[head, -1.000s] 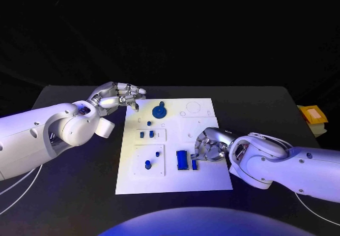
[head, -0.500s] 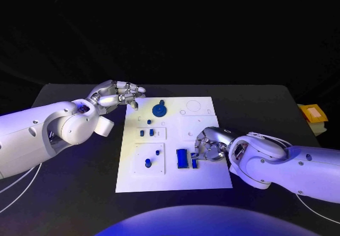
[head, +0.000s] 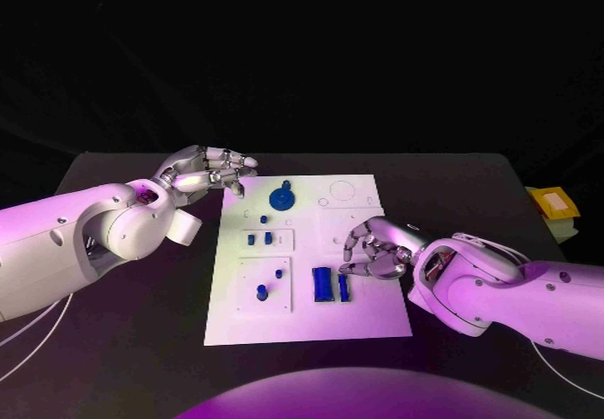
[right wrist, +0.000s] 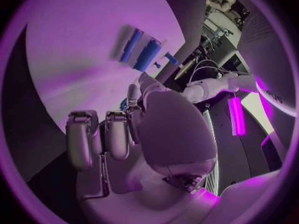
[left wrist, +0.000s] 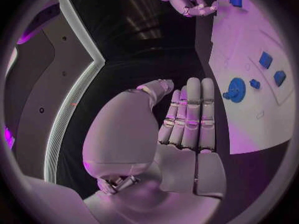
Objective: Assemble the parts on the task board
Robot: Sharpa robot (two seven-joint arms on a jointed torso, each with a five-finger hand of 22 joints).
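Black table (head: pixel 126 349) under white task board (head: pixel 365 323)

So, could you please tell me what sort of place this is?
Probably a robotics lab test bench: a black table with a white task board holding blue parts, and cabling in the right wrist view.

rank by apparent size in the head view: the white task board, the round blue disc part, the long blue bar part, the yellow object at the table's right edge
1. White task board
2. Yellow object
3. Round blue disc part and long blue bar part look alike; not ranked.
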